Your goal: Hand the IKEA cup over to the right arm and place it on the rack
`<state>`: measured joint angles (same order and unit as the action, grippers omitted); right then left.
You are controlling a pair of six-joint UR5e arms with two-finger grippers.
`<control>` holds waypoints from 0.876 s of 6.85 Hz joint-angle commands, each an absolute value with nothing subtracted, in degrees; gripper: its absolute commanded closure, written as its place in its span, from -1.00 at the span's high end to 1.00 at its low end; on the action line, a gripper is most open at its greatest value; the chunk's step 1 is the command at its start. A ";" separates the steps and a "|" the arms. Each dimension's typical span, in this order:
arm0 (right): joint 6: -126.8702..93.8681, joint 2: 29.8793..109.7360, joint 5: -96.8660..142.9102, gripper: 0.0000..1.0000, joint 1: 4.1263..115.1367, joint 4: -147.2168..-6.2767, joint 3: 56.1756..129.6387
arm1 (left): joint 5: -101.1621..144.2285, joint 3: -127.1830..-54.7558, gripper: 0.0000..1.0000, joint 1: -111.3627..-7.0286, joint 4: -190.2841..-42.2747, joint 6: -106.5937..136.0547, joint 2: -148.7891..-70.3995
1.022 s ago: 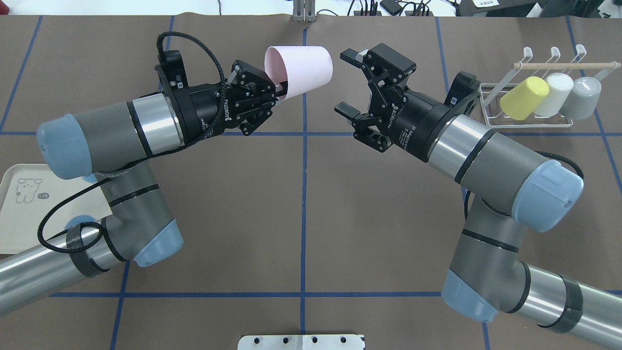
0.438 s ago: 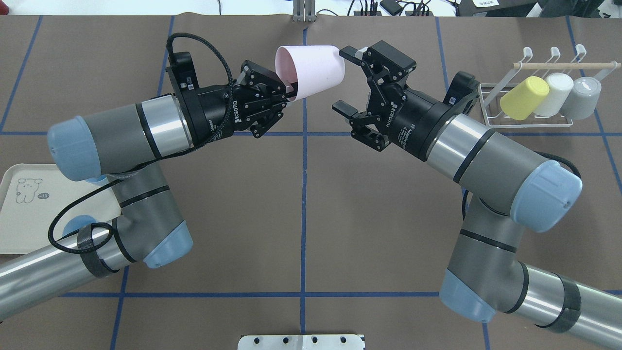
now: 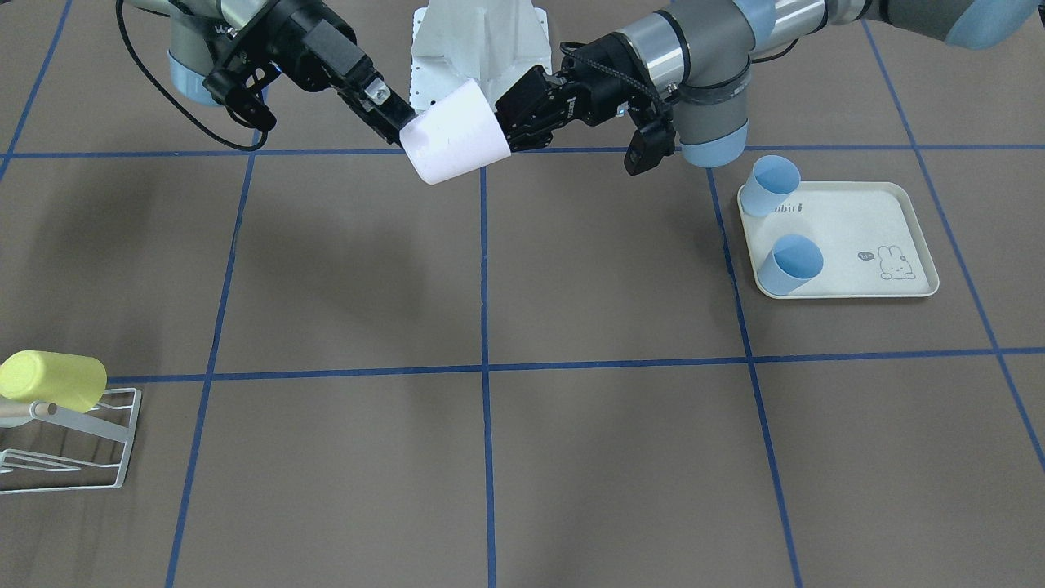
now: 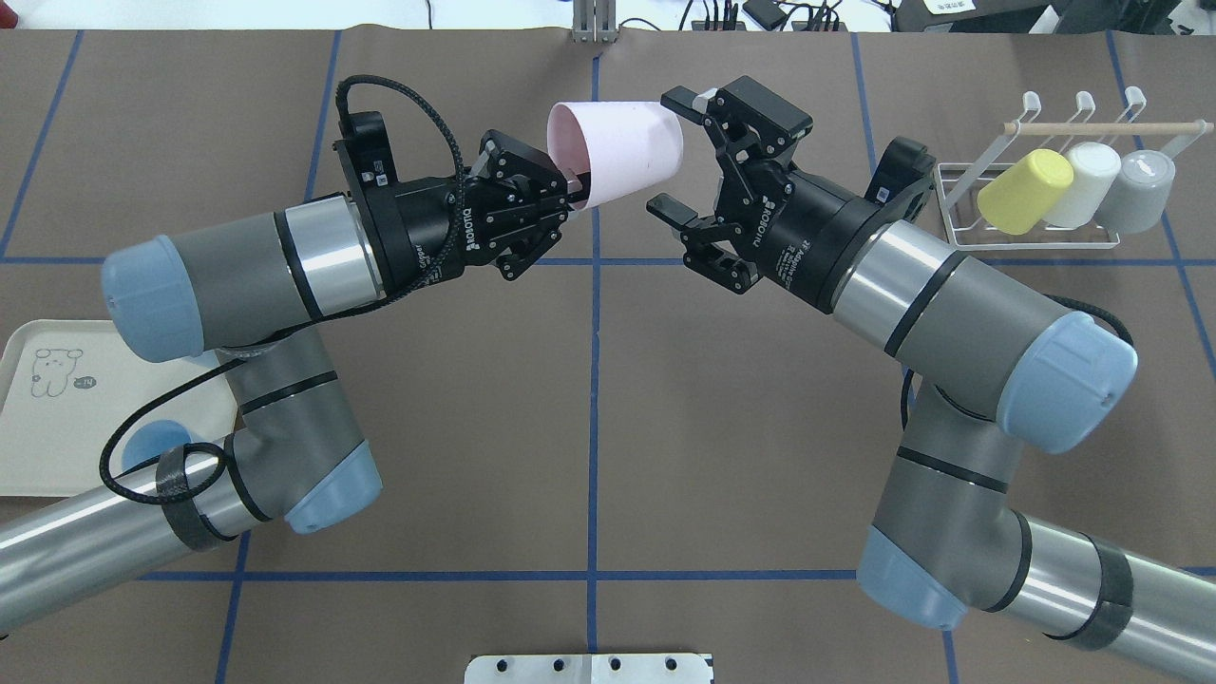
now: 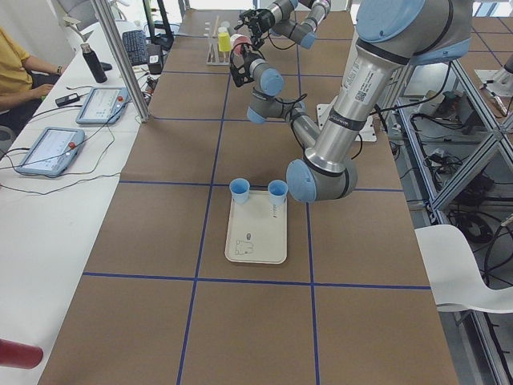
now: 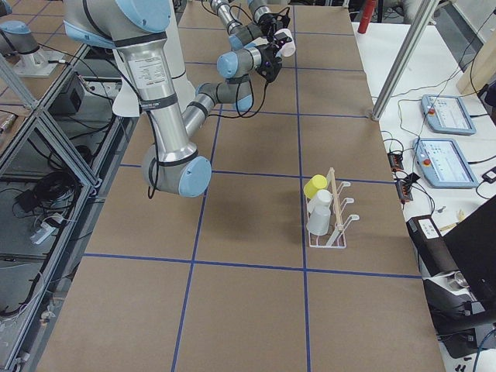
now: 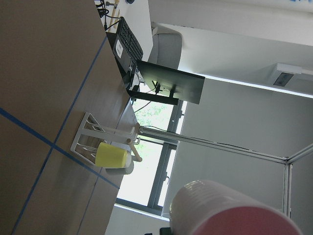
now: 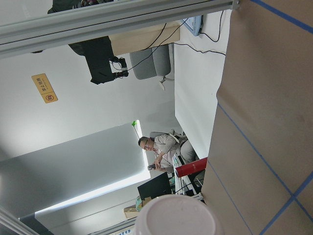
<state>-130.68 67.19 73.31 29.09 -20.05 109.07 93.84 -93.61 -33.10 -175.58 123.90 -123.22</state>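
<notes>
Hanging sideways in mid-air, the smooth, pale-pink tapered cup (image 4: 622, 152) is pinched at its rim by the closed left gripper (image 4: 573, 187). The right gripper (image 4: 674, 152) stands spread wide, its fingers flanking the cup's flat base. The white wire rack (image 4: 950, 204) sits well apart. The front view shows two blue cups (image 3: 774, 184) on the cream tray (image 3: 865, 220); overhead, the left arm (image 4: 218, 275) largely hides them.
</notes>
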 commanded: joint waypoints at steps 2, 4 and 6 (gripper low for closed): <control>-130.43 67.15 73.56 0.96 29.00 -20.04 108.99 | 94.04 -94.04 -1.00 -32.61 -175.69 124.01 -123.22; -130.08 67.15 73.83 0.96 28.92 -19.95 109.16 | 94.13 -94.48 -1.00 -31.30 -175.87 124.01 -123.22; -129.99 67.32 74.00 0.95 28.92 -18.65 109.16 | 94.22 -95.18 -1.00 -30.76 -175.87 124.10 -123.22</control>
